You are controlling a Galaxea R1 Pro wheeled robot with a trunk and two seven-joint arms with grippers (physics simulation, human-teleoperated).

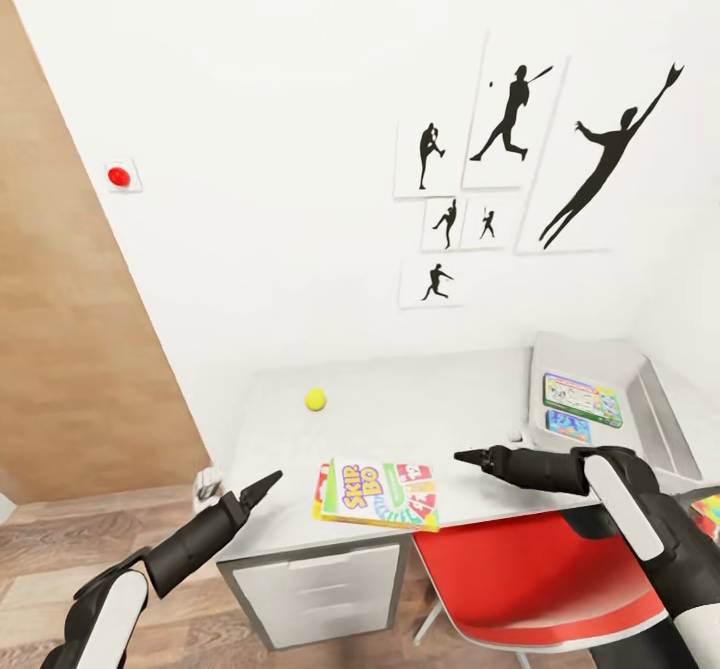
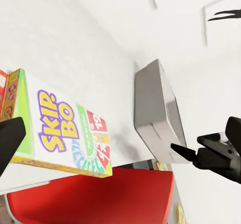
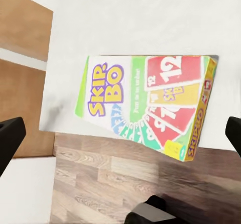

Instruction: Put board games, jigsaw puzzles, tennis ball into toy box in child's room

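Observation:
A Skip-Bo board game (image 1: 380, 494) lies at the front edge of the light grey table (image 1: 430, 409), one end overhanging; it also shows as the Skip-Bo box (image 3: 145, 108). My left gripper (image 1: 272, 477) hovers just left of it and my right gripper (image 1: 462, 457) just right of it. Both are open and hold nothing; the right gripper's fingers (image 3: 10, 138) are spread wider than the box. The tennis ball (image 1: 316, 400) rests further back on the table. The toy box (image 1: 640, 369) at the right holds a white-green game (image 1: 582, 399) and a blue one (image 1: 568, 426). A jigsaw puzzle (image 1: 708, 509) peeks out behind my right arm.
A red chair (image 1: 530, 569) stands under the table's front edge, below the right arm. White drawers (image 1: 320, 579) sit beneath the game box. Black sports pictures (image 1: 510, 129) hang on the white wall. A wood panel (image 1: 60, 349) runs along the left.

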